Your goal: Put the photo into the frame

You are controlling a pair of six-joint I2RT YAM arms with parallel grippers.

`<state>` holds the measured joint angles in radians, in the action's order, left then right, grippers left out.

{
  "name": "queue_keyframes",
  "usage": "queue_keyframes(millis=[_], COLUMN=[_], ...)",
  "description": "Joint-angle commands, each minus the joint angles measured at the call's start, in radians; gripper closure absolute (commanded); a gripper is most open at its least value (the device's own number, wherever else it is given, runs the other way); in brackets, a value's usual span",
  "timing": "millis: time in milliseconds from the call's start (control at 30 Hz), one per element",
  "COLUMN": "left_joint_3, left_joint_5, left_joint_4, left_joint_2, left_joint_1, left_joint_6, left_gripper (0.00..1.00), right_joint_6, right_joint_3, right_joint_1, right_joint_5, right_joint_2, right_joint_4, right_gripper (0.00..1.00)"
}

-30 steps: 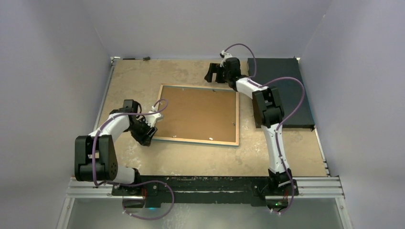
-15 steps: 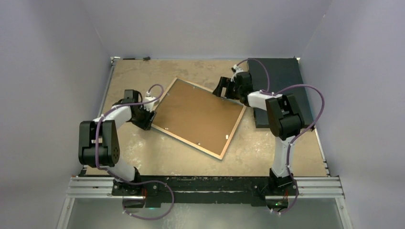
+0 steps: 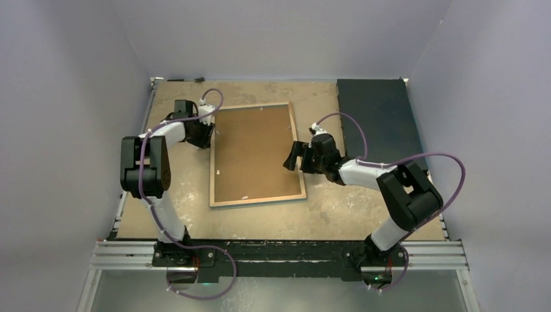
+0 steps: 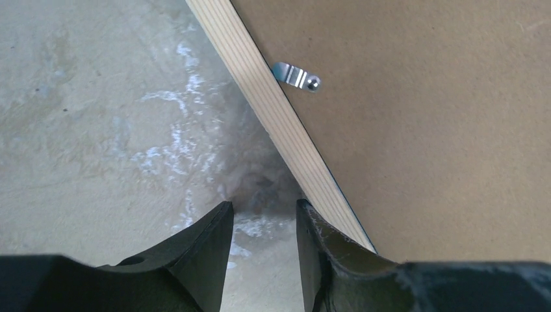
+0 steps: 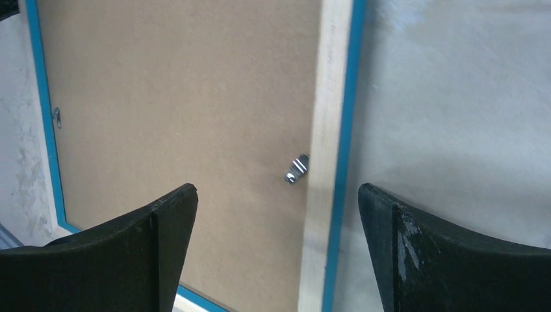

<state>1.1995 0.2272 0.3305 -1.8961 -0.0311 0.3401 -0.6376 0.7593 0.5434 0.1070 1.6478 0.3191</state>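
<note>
The frame [image 3: 255, 156] lies face down on the table, long side running front to back, with a brown backing board filling it and small metal clips [image 4: 295, 75] at the edge. My left gripper [image 3: 205, 134] is at its far left corner. In the left wrist view it [image 4: 265, 214] is partly open over bare table, and its right finger [image 4: 325, 247] sits against the pale wooden rim [image 4: 276, 120]. My right gripper [image 3: 294, 156] is wide open. It [image 5: 276, 198] straddles the right rim [image 5: 328, 130] beside a clip [image 5: 297, 169]. The photo is out of view.
A dark rectangular mat [image 3: 380, 123] lies at the far right of the table, just beyond the right arm. The tan tabletop [image 3: 182, 201] shows around the frame. Grey walls close in the left, back and right sides.
The frame has turned clockwise from landscape to portrait. My left gripper went toward the far side with its corner and narrowed a little. My right gripper came nearer along the right rim.
</note>
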Motion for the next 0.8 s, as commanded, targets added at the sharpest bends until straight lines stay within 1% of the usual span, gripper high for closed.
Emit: queue_keyframes(millis=[0, 167, 233, 300, 433, 500, 633, 700, 767], left_joint_3=[-0.038, -0.102, -0.099, -0.063, 0.091, 0.153, 0.202, 0.212, 0.214], left_joint_5=[0.091, 0.16, 0.16, 0.171, 0.272, 0.307, 0.364, 0.381, 0.398], left_joint_4=[0.105, 0.163, 0.174, 0.183, 0.222, 0.24, 0.22, 0.199, 0.167], left_joint_2=[0.0, 0.051, 0.064, 0.072, 0.041, 0.005, -0.08, -0.106, -0.127], left_joint_1=[0.02, 0.02, 0.017, -0.008, -0.097, -0.112, -0.109, -0.109, -0.102], left_joint_6=[0.036, 0.106, 0.109, 0.082, -0.015, -0.046, -0.119, -0.149, -0.176], left_gripper=[0.62, 0.64, 0.64, 0.63, 0.56, 0.53, 0.51, 0.42, 0.41], right_joint_6=[-0.067, -0.036, -0.018, 0.004, 0.036, 0.038, 0.042, 0.042, 0.044], right_joint_3=[-0.054, -0.006, 0.022, 0.055, 0.125, 0.143, 0.153, 0.154, 0.153], right_joint_1=[-0.011, -0.01, -0.008, -0.006, 0.009, 0.021, 0.045, 0.051, 0.053], right_joint_5=[-0.113, -0.11, -0.115, -0.134, -0.148, -0.157, -0.202, -0.217, -0.225], right_joint_2=[-0.085, -0.114, -0.11, -0.099, -0.057, -0.04, -0.051, -0.069, -0.086], right_joint_4=[-0.124, -0.179, -0.184, -0.183, -0.19, -0.195, -0.203, -0.209, -0.21], right_gripper=[0.04, 0.05, 0.05, 0.06, 0.09, 0.1, 0.11, 0.12, 0.12])
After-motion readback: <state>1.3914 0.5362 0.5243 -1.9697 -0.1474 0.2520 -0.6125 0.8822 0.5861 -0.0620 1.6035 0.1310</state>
